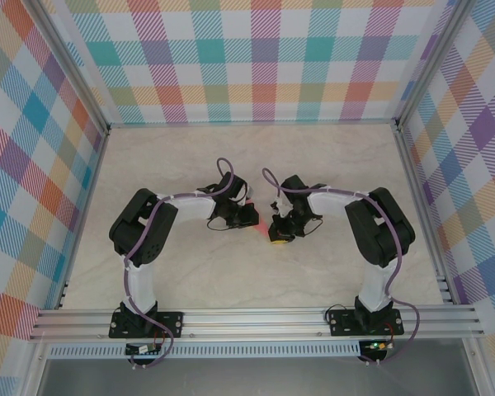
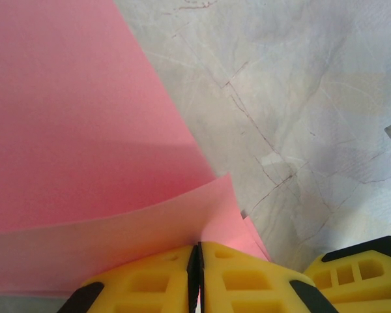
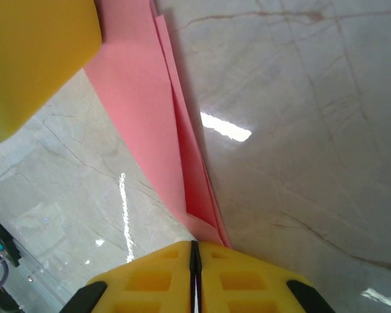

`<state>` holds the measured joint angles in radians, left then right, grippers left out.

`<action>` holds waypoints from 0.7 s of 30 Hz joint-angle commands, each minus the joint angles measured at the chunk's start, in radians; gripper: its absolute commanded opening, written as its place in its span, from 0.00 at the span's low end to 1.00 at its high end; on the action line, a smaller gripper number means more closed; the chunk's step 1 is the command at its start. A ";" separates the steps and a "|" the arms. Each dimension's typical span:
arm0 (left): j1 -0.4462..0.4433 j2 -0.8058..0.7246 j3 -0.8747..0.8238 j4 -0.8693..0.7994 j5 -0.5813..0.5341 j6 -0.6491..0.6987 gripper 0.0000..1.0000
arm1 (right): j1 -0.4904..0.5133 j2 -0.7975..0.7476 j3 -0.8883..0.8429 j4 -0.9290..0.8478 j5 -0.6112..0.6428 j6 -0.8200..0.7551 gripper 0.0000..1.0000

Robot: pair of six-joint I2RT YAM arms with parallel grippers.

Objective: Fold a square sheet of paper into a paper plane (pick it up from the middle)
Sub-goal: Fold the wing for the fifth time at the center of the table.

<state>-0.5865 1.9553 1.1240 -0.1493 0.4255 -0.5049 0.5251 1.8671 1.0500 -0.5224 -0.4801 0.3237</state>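
At left, left gripper (image 2: 197,253) pinched shut on square sheet of paper (image 2: 85,130), layers doubled over. At right, right gripper (image 3: 195,251) clamped on its other end. Sheet spans between them, mid-table (image 1: 330,165). Judgement: early folds in, dart shape not yet formed.

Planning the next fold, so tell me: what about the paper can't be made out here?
Top external: the paper is a tiny sliver; its folded shape is too small to read.
Left wrist: it runs off the top and left edges; the left gripper covers the pinch.
Right wrist: it runs off the top edge; the right gripper hides its near tip.
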 commanded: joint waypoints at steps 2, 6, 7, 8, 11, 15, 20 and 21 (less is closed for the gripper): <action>0.031 0.095 -0.029 -0.076 -0.209 0.009 0.12 | -0.014 0.011 -0.064 -0.014 0.014 0.000 0.11; 0.034 0.096 -0.030 -0.080 -0.214 0.010 0.12 | -0.032 -0.004 -0.112 0.007 0.003 0.017 0.10; 0.036 0.095 -0.030 -0.081 -0.213 0.009 0.12 | -0.036 -0.011 -0.125 0.012 0.000 0.020 0.10; 0.036 0.096 -0.030 -0.081 -0.212 0.010 0.12 | -0.041 -0.017 -0.139 0.021 -0.003 0.025 0.10; 0.037 0.097 -0.030 -0.078 -0.211 0.008 0.12 | -0.052 -0.031 -0.167 0.042 -0.012 0.038 0.10; 0.037 0.099 -0.029 -0.066 -0.192 0.006 0.12 | -0.050 -0.079 -0.164 0.098 -0.068 0.054 0.09; 0.036 0.105 -0.029 -0.053 -0.171 0.003 0.12 | -0.016 -0.120 -0.069 0.128 -0.106 0.080 0.10; 0.036 0.106 -0.029 -0.053 -0.170 0.002 0.12 | -0.008 -0.100 -0.045 0.127 -0.106 0.080 0.10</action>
<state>-0.5854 1.9572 1.1252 -0.1505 0.4286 -0.5049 0.4957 1.7714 0.9421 -0.3927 -0.5659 0.3851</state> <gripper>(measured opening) 0.122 0.097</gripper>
